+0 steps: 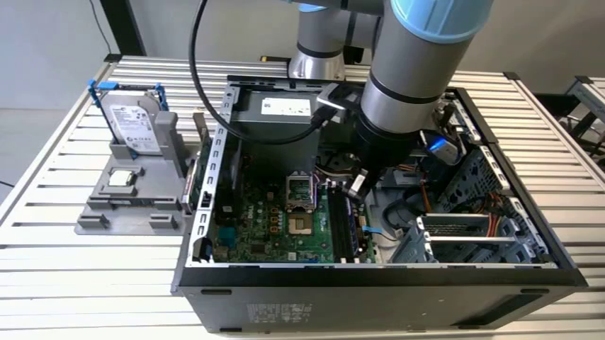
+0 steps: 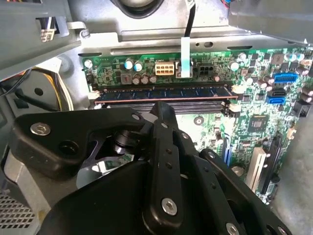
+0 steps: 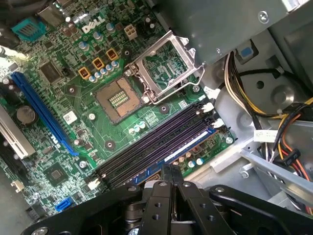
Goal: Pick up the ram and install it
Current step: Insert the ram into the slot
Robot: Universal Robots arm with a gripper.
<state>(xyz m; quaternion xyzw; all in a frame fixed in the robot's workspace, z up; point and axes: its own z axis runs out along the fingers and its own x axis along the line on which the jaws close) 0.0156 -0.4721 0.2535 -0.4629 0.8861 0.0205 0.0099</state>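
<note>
- I see the open computer case (image 1: 378, 273) on the slatted table (image 1: 57, 283), with the arm (image 1: 416, 64) reaching down into it.
- The green motherboard (image 3: 73, 98) lies below — its processor socket (image 3: 117, 98) is uncovered.
- The ram (image 2: 161, 93) sits in the outermost memory slot, along the board's edge.
- The gripper (image 3: 172, 176) hangs just above the ram; its fingers look pressed together, holding nothing.

Computer case (image 1: 378, 273): one
Motherboard (image 1: 274, 227): one
Hard drive (image 1: 129, 117): one
Gripper (image 3: 172, 178): one
Ram (image 2: 161, 93): one, just beyond the fingertips
Processor socket (image 3: 120, 99): one
</note>
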